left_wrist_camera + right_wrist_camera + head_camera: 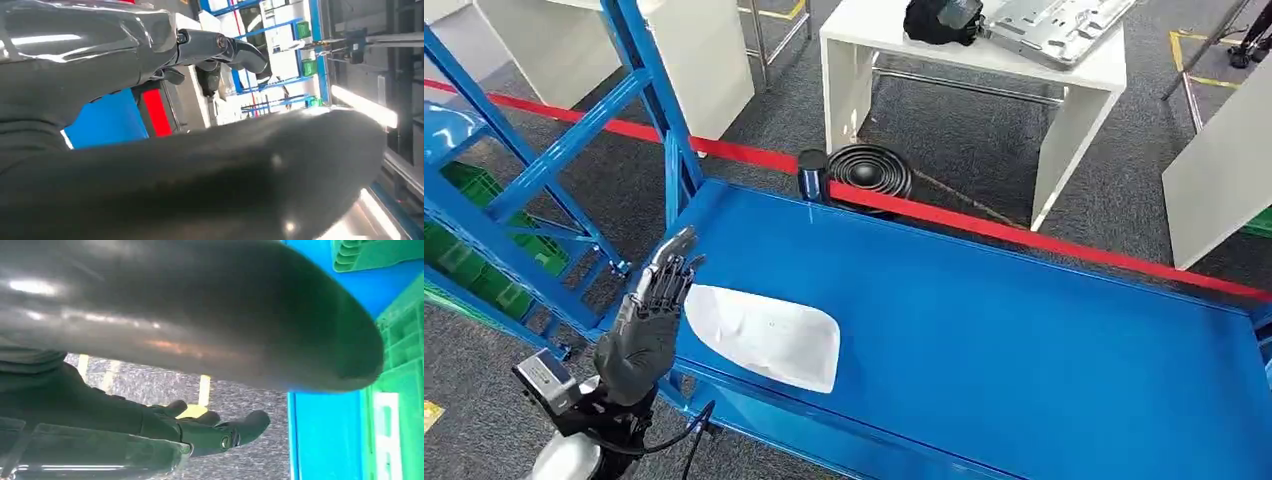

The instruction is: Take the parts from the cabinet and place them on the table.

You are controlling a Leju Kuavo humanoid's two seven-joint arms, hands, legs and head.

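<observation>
Blue table [1024, 340] fills the lower head view, surface running from the blue cabinet frame [574, 140] at left out to the right edge. Beyond it a red tape line [1044, 236] crosses the grey carpet, a white table [1084, 75] stands farther back carrying a silver metal plate [1054, 25] and a dark object [939, 18]. Black coiled hose [871, 168] sits on the floor near the blue table's far edge. White part [769, 335] lies flat on the blue table near its front left corner, nothing holding it. Left hand [649, 320] is raised just left of the part, fingers straight and apart, empty. Right hand [200, 432] shows fingers extended and loosely apart over carpet, nothing in them, green crate [400, 365] beside it.
</observation>
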